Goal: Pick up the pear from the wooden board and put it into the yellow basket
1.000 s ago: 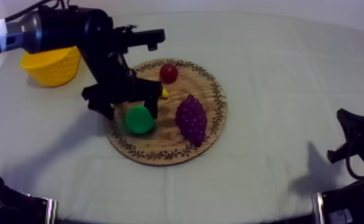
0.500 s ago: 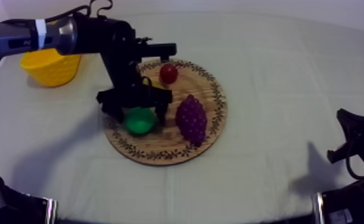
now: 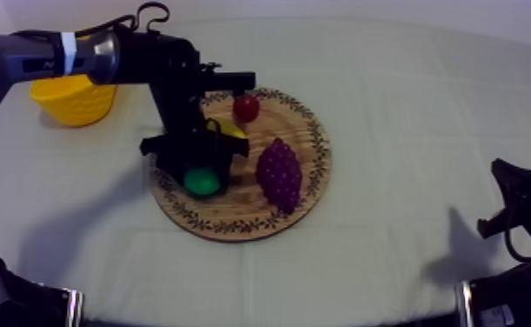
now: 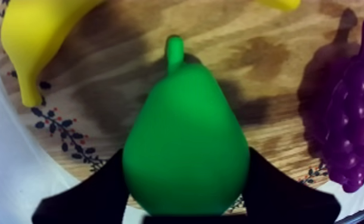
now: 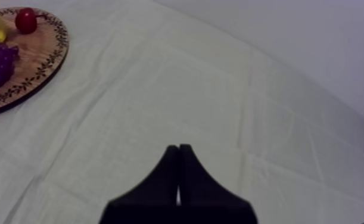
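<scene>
L gripper [image 3: 201,172] now lower than 0.5 s ago, fingers [image 4: 98,193] clamped on pear [image 4: 187,149], which lies on board [image 3: 319,165]. R gripper [image 5: 179,156] fingers together, over worktop [image 5: 232,89]. 1 each: pear, banana [image 4: 38,36], grape bunch [image 3: 279,172], small red fruit [image 3: 246,107], basket [image 3: 73,100].

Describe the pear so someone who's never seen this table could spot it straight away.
Find the round wooden board with the patterned rim. On its side nearer the yellow basket lies the pear, beside the purple grapes. It is the only green fruit, wide-bottomed with a short stem.
</scene>
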You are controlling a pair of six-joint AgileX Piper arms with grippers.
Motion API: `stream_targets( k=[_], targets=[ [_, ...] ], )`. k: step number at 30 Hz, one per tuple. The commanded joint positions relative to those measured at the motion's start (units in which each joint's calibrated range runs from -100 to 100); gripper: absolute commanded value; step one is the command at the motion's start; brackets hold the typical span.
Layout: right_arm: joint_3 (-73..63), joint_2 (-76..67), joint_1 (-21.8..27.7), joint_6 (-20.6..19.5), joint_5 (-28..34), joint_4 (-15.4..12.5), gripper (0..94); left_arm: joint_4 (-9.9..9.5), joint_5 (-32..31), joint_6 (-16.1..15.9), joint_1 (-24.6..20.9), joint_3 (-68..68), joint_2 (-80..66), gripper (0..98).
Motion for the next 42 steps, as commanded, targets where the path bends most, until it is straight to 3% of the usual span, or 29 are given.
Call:
stream_targets(
  k=[1,16,31,42],
  targets=[
    [0.0,0.0,0.0,0.0,0.0,0.0,0.2,-0.03,-0.1,0.0,0.1,-0.2,0.0,41.2],
    [0.0,0.0,0.0,0.0,0.0,0.0,0.2,-0.35,1.0,-0.9,-0.8,0.8,-11.2,39.9],
    [0.0,0.0,0.0,0.0,0.0,0.0,0.2,-3.38,18.1,-0.8,-3.6,-13.2,-23.9,37.9],
    [0.0,0.0,0.0,0.0,0.0,0.0,0.2,-2.80,20.1,-1.3,-4.0,-22.3,-27.5,35.6]
  ],
)
